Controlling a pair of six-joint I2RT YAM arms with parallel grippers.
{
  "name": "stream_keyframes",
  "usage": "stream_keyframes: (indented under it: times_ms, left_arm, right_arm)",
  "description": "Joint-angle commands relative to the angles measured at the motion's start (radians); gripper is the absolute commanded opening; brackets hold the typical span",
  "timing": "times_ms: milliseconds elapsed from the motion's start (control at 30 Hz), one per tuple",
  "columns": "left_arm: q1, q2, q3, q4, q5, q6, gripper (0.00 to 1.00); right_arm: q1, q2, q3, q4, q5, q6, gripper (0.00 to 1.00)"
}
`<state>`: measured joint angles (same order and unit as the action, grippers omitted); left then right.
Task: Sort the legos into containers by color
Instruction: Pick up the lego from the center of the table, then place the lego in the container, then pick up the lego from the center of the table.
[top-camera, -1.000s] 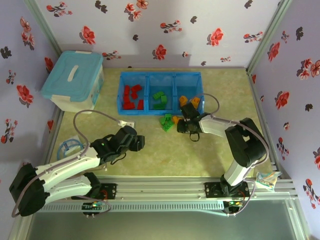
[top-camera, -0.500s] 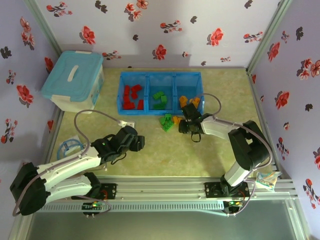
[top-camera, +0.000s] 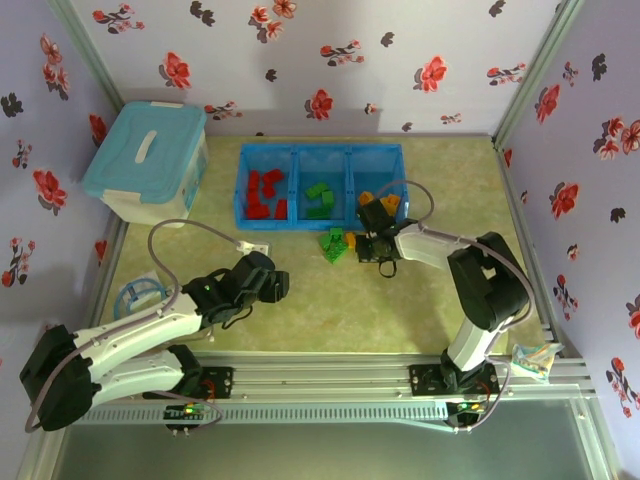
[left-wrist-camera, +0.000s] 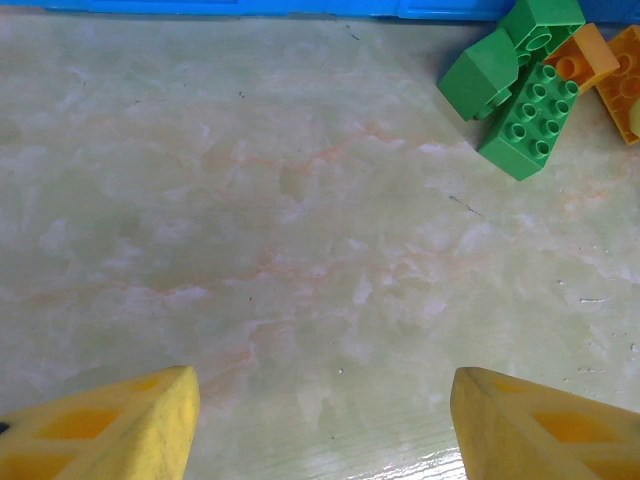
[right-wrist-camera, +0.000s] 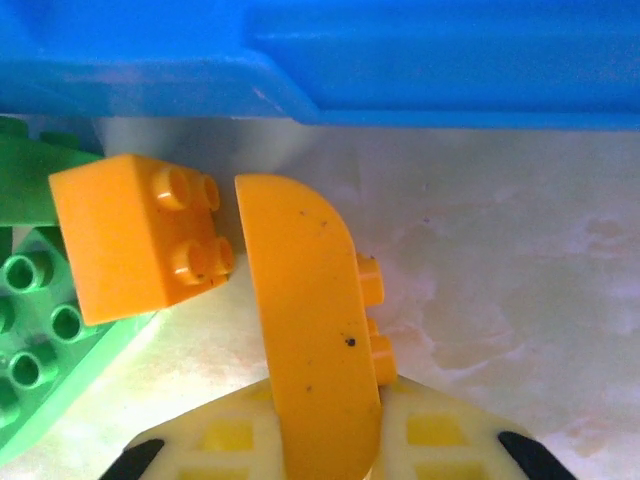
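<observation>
Right gripper (right-wrist-camera: 330, 440): jaws were clamped on a curved orange lego (right-wrist-camera: 305, 330). A square orange lego (right-wrist-camera: 135, 240) lay just left of the jaws, against loose green legos (right-wrist-camera: 40, 350). The tray (right-wrist-camera: 400, 60) wall stood directly ahead.

Left gripper (left-wrist-camera: 320, 420): jaws were wide apart and empty, with the loose green legos ahead to the right.

Tray compartments: red legos (top-camera: 262, 193), sorted green legos (top-camera: 320, 198), sorted orange legos (top-camera: 388, 203).

no legible text, labels, brands, numbers or signs on anything

- Tray (top-camera: 320, 148) at the table's (top-camera: 430, 300) 12 o'clock; lidded tub (top-camera: 146, 160) at the tray's 9 o'clock.
- Loose bricks (top-camera: 335, 243) just at the tray's 6 o'clock.
- Right gripper (top-camera: 368, 242), a brick (right-wrist-camera: 310, 330) between its fingers, just at their 3 o'clock.
- Left gripper (top-camera: 272, 283) well apart, at their 7 o'clock.
</observation>
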<state>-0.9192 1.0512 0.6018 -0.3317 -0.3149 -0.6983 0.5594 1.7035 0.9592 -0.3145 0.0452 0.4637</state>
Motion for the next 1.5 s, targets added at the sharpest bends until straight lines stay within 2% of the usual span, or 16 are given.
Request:
stream_keyframes:
  times_ms: [0,300,600,633,667,733,767,800,933,1200,1467]
  left_arm:
    - [-0.005,0.023,0.002,0.012,-0.026,0.0,0.67]
    - [-0.005,0.085,0.039,0.024,-0.024,0.021,0.66]
    - [-0.019,0.063,0.025,0.022,-0.02,0.003,0.66]
    - [-0.02,0.056,0.021,0.019,-0.02,0.0,0.66]
    - [-0.021,0.048,0.017,0.017,-0.022,-0.004,0.66]
    - [-0.021,0.03,0.012,0.006,-0.027,-0.007,0.66]
    - [-0.023,0.017,0.009,-0.001,-0.032,-0.01,0.66]
    - [-0.023,0.007,0.006,-0.006,-0.036,-0.012,0.66]
    - [-0.023,-0.023,-0.016,-0.009,-0.05,-0.018,0.66]
    - [-0.023,0.025,-0.004,0.015,-0.05,-0.003,0.66]
    - [-0.024,0.074,0.019,0.037,-0.035,0.001,0.65]
  right_arm:
    - [0.012,-0.099,-0.022,-0.042,0.014,0.002,0.15]
    - [-0.001,-0.276,0.06,-0.16,0.139,-0.041,0.11]
    - [-0.125,-0.086,0.354,-0.246,0.099,-0.148,0.13]
    - [-0.137,-0.049,0.394,-0.258,0.096,-0.16,0.17]
    - [-0.146,-0.014,0.438,-0.284,0.096,-0.168,0.3]
    - [-0.147,0.034,0.512,-0.334,0.101,-0.181,0.73]
    - [-0.141,0.04,0.532,-0.346,0.107,-0.182,0.82]
    - [-0.134,0.033,0.525,-0.338,0.111,-0.179,0.84]
    - [-0.11,-0.038,0.414,-0.252,0.08,-0.155,0.83]
    - [-0.06,-0.171,0.151,-0.121,0.017,-0.098,0.65]
    - [-0.046,-0.178,0.017,0.012,-0.051,-0.058,0.59]
